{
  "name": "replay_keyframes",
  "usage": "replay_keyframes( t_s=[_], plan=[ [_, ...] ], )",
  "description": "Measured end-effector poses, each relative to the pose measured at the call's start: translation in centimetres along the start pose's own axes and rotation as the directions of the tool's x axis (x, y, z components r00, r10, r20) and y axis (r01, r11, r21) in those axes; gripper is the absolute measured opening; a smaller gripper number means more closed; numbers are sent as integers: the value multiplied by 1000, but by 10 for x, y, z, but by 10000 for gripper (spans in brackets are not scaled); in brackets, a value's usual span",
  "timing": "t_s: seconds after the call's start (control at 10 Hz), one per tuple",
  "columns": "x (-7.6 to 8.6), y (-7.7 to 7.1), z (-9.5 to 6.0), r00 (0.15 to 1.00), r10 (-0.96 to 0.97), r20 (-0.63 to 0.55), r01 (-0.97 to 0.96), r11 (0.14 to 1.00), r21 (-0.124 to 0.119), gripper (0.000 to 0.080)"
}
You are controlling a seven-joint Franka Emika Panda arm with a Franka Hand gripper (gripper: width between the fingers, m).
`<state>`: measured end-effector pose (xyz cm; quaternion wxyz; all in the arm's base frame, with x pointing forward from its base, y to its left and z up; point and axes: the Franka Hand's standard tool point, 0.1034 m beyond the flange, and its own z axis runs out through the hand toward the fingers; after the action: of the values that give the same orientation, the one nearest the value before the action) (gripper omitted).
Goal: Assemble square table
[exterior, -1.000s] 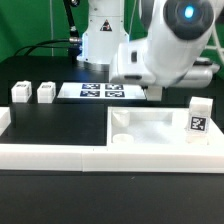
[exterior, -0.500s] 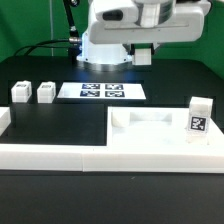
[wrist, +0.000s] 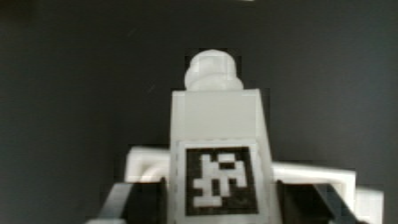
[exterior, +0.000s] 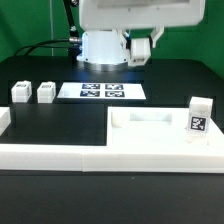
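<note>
Upward travel has been made by the arm (exterior: pixel 130 12) since the earlier frames: a second ago it was bent low over the slab, and now only its lower part is seen along the upper edge of the exterior view, from 11 to 1 o'clock. The black table (exterior: pixel 60 122) is spread across the whole scene. Along its near edge, from 8 to 4 o'clock, the long white border wall (exterior: pixel 50 155) is laid. The square slab (exterior: pixel 150 130), white with a raised rim, is laid flat at 4 o'clock, just behind that wall. The marker board (exterior: pixel 103 91) is fixed flat just off the centre, towards 12 o'clock.

The gripper (exterior: pixel 140 50) is hung at 1 o'clock, well above the table, and is pinched on the held leg (exterior: pixel 140 46), a white block carried clear of every surface. In the wrist view the held leg (wrist: pixel 217 120) is seen lengthwise, with a black-and-white tag on its face and a round peg (wrist: pixel 214 70) at its far end.

A tagged leg (exterior: pixel 200 116) is stood upright at 3 o'clock, at the slab's end; it is set on the slab. At 9 o'clock the outer leg (exterior: pixel 20 92) and, near it but apart, the inner leg (exterior: pixel 45 92) are laid on the table.
</note>
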<state>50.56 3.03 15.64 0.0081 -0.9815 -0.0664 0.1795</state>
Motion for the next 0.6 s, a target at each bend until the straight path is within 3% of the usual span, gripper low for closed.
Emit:
replay_keyframes(
  t_s=[0.1, 0.3, 0.6],
  plan=[
    [3, -5, -14, 997, 2, -84, -4, 1000, -25, 290],
    [0, -4, -8, 981, -2, -194, -2, 1000, -22, 290],
    [12, 1, -11, 922, -11, -388, -5, 999, -41, 290]
  ],
)
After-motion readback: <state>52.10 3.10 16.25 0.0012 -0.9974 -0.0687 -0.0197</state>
